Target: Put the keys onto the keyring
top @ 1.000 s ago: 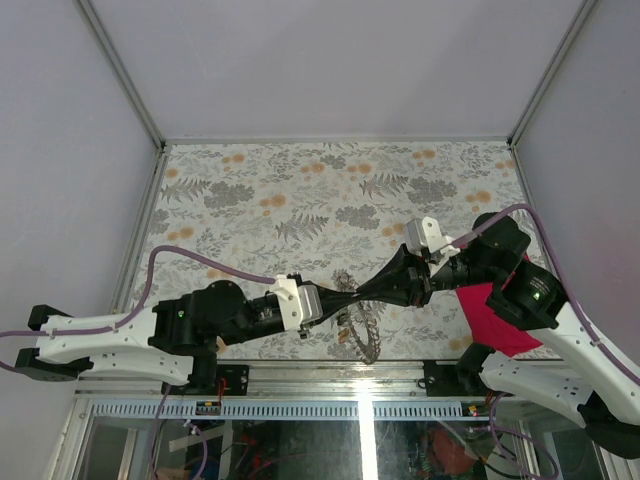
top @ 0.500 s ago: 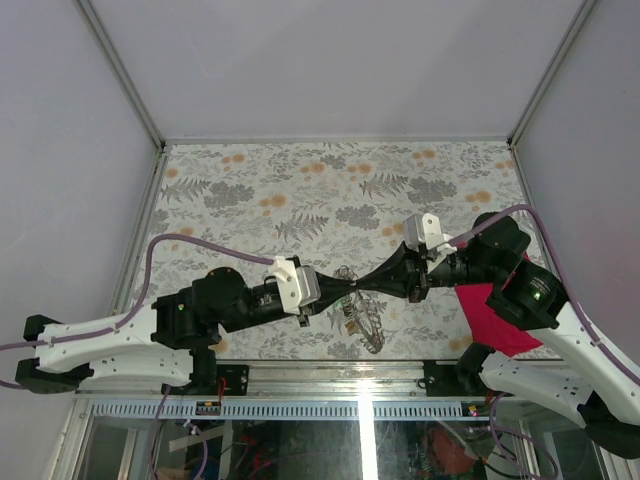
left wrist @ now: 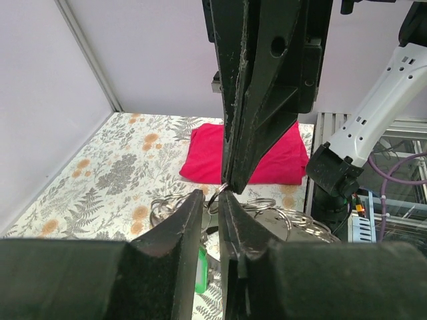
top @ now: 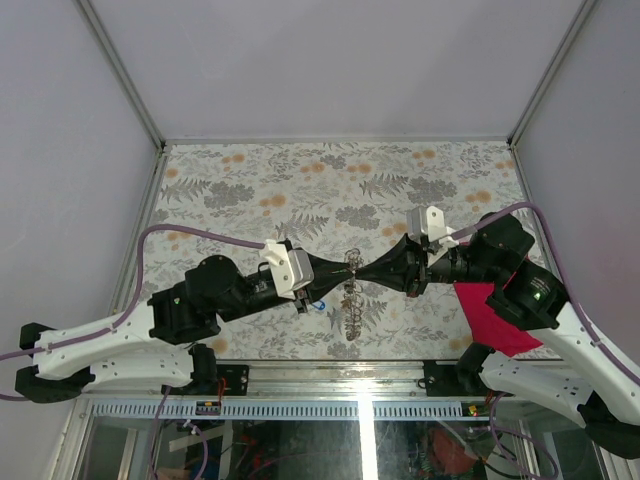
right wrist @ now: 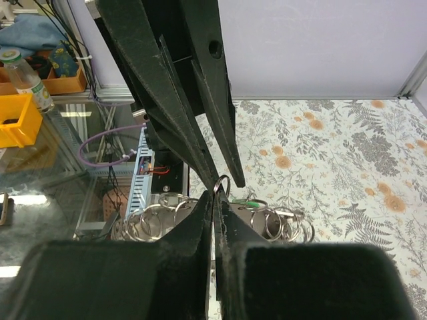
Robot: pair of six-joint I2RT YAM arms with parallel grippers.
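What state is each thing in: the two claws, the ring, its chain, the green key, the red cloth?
keyring: gripped at its rim.
left gripper: jaws slightly apart, tips at the keyring.
right gripper: shut on the keyring.
chain: trailing below the keyring.
green key: beside the chain; threaded or not, unclear.
cloth: folded, lying flat.

Robotics lab bench: aluminium-framed enclosure (top: 122,75), loose cabling (right wrist: 107,135), yellow parts bin (right wrist: 15,120) alongside.
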